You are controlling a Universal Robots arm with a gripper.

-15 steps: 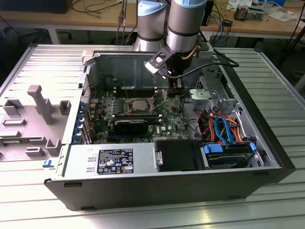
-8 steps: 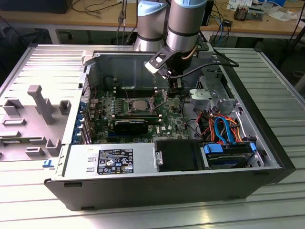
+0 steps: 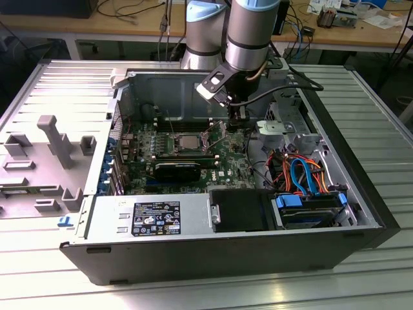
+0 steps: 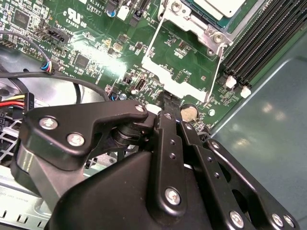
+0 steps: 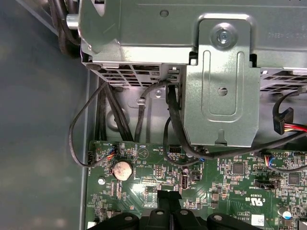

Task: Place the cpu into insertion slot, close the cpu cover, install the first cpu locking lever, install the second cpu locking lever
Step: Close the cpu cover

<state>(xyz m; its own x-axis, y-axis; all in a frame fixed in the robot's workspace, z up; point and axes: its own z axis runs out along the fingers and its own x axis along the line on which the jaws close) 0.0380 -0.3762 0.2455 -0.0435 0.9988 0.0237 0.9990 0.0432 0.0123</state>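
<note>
The open computer case holds the green motherboard (image 3: 226, 161). The cpu (image 3: 188, 141) lies flat in the insertion slot (image 3: 169, 143), its silver top showing in the second wrist view (image 4: 221, 5) inside the socket's metal rim (image 4: 204, 31). The cpu cover (image 4: 168, 79) stands tilted up and open on the side of the socket toward the exterior view's right (image 3: 216, 134), with green board visible through its window. My gripper (image 3: 239, 119) hangs just beyond the cover's raised edge. Its fingertips (image 4: 168, 100) are shut together with nothing between them, as the first wrist view (image 5: 169, 197) also shows.
A silver drive cage (image 5: 220, 81) with black cables rises right beside the gripper. A coin cell (image 5: 122, 169) sits on the board near the fingertips. Black memory slots (image 4: 259, 43) flank the socket. The power supply (image 3: 155, 218) and coloured cables (image 3: 303, 174) fill the case's near side.
</note>
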